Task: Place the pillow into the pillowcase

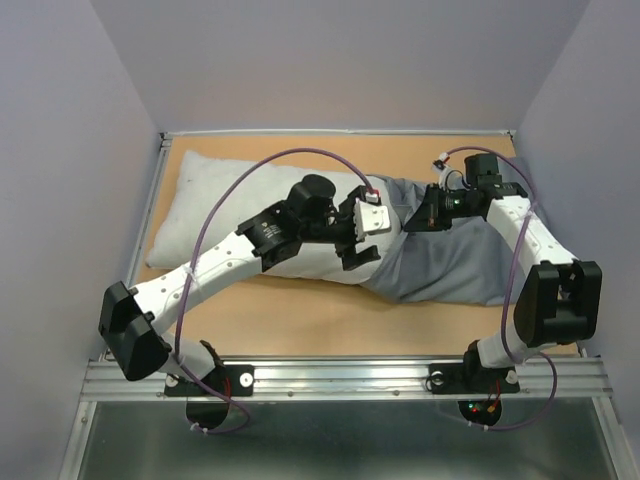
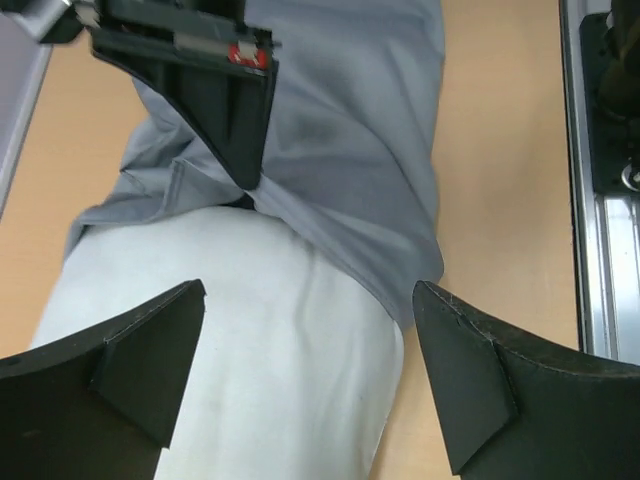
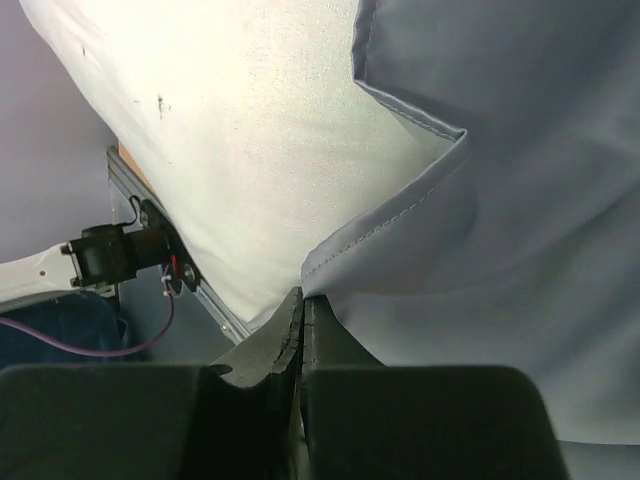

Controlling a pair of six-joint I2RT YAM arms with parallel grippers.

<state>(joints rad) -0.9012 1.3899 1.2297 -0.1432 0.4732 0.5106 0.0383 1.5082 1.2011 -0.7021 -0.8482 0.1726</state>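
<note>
The off-white pillow (image 1: pixel 210 200) lies across the back left of the table, its right end tucked into the blue-grey pillowcase (image 1: pixel 450 265). My left gripper (image 1: pixel 352 240) hovers open over the pillow (image 2: pixel 230 370) just short of the pillowcase mouth (image 2: pixel 350 150), with nothing held between its fingers (image 2: pixel 480 370). My right gripper (image 1: pixel 420 215) is shut on the pillowcase hem (image 3: pixel 400 215) at the far side of the mouth. In the left wrist view it reaches in from above as a dark wedge (image 2: pixel 235 120). The pillow (image 3: pixel 230 130) fills the upper left of the right wrist view.
The wooden tabletop (image 1: pixel 300 320) is boxed in by pale walls on three sides. A metal rail (image 1: pixel 340 375) runs along the near edge and carries both arm bases; it also shows as a rail (image 2: pixel 600 200) in the left wrist view. Purple cables loop over both arms.
</note>
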